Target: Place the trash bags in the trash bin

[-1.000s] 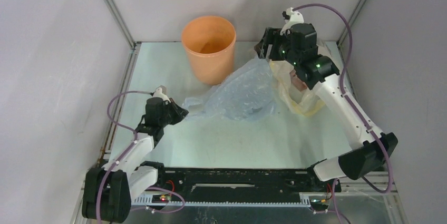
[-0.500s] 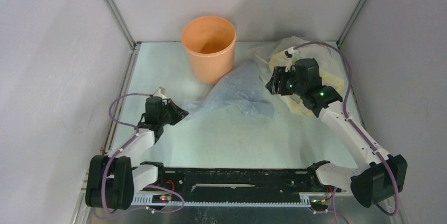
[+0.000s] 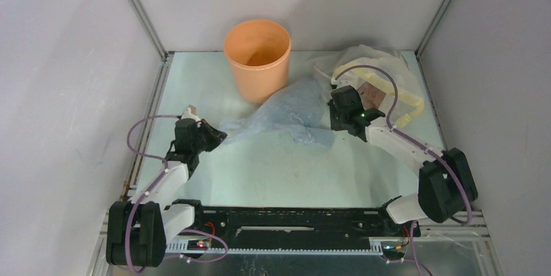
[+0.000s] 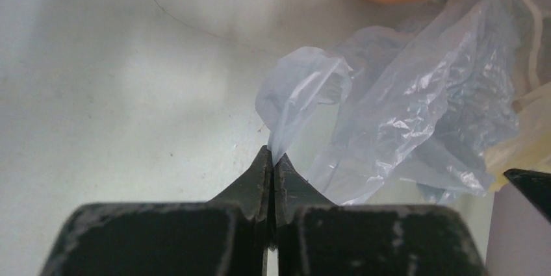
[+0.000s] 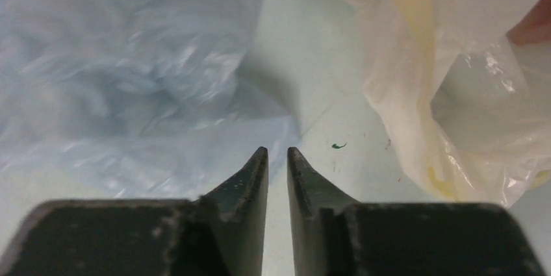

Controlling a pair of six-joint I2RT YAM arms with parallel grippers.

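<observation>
**Helper:** Where's the bag [image 3: 292, 110] right now?

**Me:** It's lying flat on the table [image 3: 292, 165], spread between my two arms. Its far part is up against the foot of the orange bin [image 3: 260, 81]. None of it is inside.

**Helper:** What have you got hold of?

**Me:** My left gripper [image 4: 271, 156] is clenched on one twisted corner, and the blue film comes straight out of the tips. My right gripper [image 5: 277, 152] is down at the bag's opposite edge. Its jaws are a narrow slit apart with bare table showing between them, so that side grasps nothing.

**Helper:** And the yellowish bundle [image 5: 468, 94]?

**Me:** It's just beside my right gripper, on the outer side. I think that's the risk: if I close carelessly, I'll catch its plastic instead.

**Helper:** So how do you do this well?

**Me:** I'd shift the right gripper toward the blue film until a fold sits between the tips, then pinch. After that I'd raise both ends together, high enough for the sagging middle to clear the rim before I carry it over the bin's mouth. Film this thin probably slips and drapes, so it calls for a firm pinch and a slow lift.
</observation>
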